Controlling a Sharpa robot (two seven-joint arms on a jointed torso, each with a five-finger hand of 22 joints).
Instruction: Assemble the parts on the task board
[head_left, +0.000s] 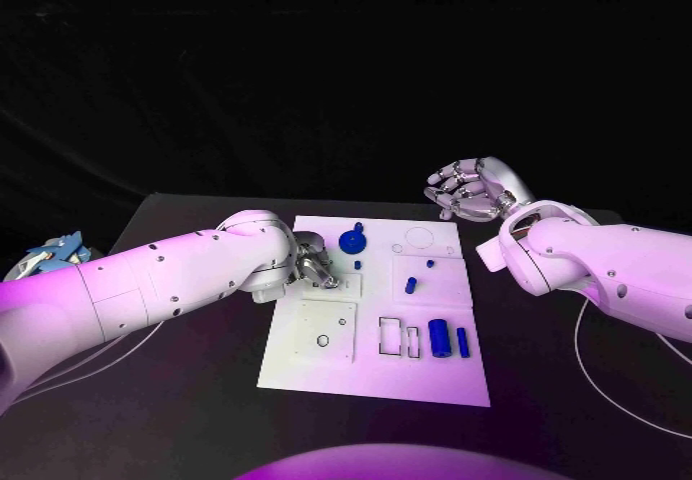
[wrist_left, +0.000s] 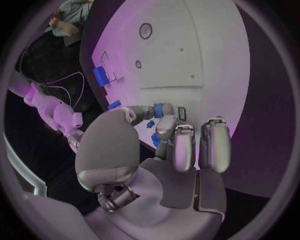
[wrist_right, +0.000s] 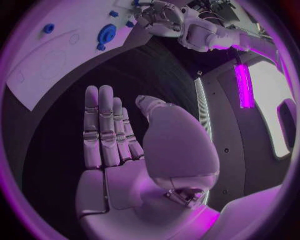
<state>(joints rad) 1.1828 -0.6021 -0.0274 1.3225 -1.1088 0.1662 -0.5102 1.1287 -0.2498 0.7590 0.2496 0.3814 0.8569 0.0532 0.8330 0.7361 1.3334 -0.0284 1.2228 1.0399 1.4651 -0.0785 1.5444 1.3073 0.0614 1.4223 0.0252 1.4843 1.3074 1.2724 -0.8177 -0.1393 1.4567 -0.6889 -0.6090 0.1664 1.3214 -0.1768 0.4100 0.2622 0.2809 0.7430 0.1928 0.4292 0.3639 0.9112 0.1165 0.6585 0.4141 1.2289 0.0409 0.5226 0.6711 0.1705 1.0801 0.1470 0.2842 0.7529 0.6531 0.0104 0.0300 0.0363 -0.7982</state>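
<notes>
White rectangular task board (head_left: 378, 375) lies mid-table with outlined recesses; on it I count one blue round gear-like disc (head_left: 353, 241) near the far edge, two blue upright cylinders (head_left: 438, 338) side by side near the right edge, and three small blue pegs (head_left: 410, 284) mid-board. Left hand (head_left: 315, 268) is down on the board's left part, pinching a small blue part (wrist_left: 159, 110) between thumb and a finger. Right hand (head_left: 473, 189) hovers off the board's far right corner, fingers partly curled and close together, holding nothing.
</notes>
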